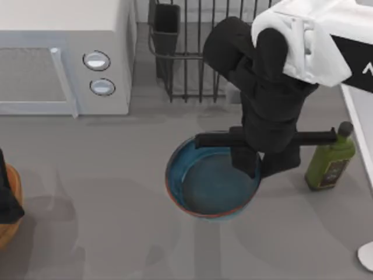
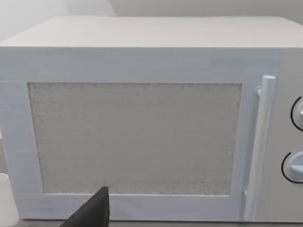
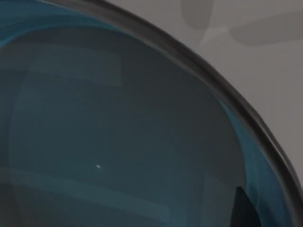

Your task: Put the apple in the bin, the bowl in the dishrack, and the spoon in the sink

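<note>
Top view: the right claw (image 1: 260, 166) sits low over the teal bowl's (image 1: 204, 189) far-right rim, mid-counter, near side of the dishrack (image 1: 192, 52); the bowl step is in hand. Right wrist view: the bowl's inside looms close, and I cannot tell the claw's spread. The next move needs a firm rim pinch and lift. Left wrist view: the microwave (image 2: 142, 118) faces the parked left claw.

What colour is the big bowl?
The bowl is teal-blue with a thin reddish-brown rim, clearest in the top view.
</note>
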`<move>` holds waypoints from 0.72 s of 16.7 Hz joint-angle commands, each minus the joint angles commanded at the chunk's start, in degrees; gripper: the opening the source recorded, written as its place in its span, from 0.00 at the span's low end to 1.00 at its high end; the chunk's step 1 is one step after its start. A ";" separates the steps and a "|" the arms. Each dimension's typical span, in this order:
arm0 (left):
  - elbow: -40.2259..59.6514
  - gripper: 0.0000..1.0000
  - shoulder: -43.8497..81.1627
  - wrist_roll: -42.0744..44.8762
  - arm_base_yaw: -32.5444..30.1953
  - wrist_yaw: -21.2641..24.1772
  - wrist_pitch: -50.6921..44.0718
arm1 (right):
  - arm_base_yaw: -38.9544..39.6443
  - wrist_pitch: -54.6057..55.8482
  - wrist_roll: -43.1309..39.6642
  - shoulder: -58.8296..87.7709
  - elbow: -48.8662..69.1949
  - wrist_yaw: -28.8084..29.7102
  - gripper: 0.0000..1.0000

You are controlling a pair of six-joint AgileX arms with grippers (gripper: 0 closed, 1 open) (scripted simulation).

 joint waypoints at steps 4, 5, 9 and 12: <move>0.00 1.00 0.00 0.00 0.00 0.00 0.00 | 5.52 7.75 -7.26 -2.86 -0.16 8.15 0.00; 0.00 1.00 0.00 0.00 0.00 0.00 0.00 | 6.38 10.69 -9.16 -4.14 -0.33 11.00 0.00; 0.00 1.00 0.00 0.00 0.00 0.00 0.00 | 8.44 26.12 -15.14 -9.44 -2.16 24.23 0.00; 0.00 1.00 0.00 0.00 0.00 0.00 0.00 | 11.21 41.90 -21.58 -12.64 -3.46 36.71 0.00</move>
